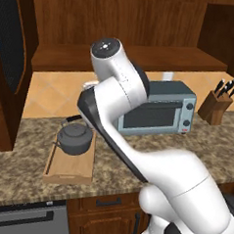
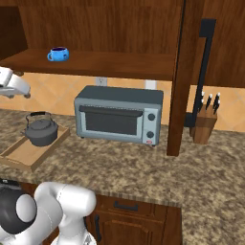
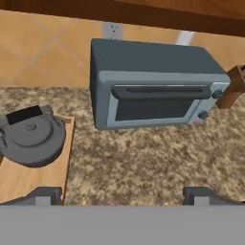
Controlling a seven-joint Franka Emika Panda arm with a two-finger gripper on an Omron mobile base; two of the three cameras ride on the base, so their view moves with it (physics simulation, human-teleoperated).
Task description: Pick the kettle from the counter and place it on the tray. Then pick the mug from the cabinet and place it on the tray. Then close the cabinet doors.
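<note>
Jaws (image 3: 122,195) wide apart — holding nothing.

Kettle (image 1: 75,138) upright on tray (image 1: 69,169), beside toaster oven (image 1: 158,109)

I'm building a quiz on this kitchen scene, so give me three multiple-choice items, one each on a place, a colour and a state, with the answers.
1. Where is the kettle?
A. on the cabinet shelf
B. on the tray
C. on top of the toaster oven

2. What colour is the mug?
A. red
B. white
C. blue

3. How is the gripper?
A. open and empty
B. shut on the kettle
C. shut on the mug

Answers: 1 B, it sits inside the wooden rims; 2 C, bright blue on the shelf; 3 A, the fingertips stand far apart with bare counter between them.
</note>
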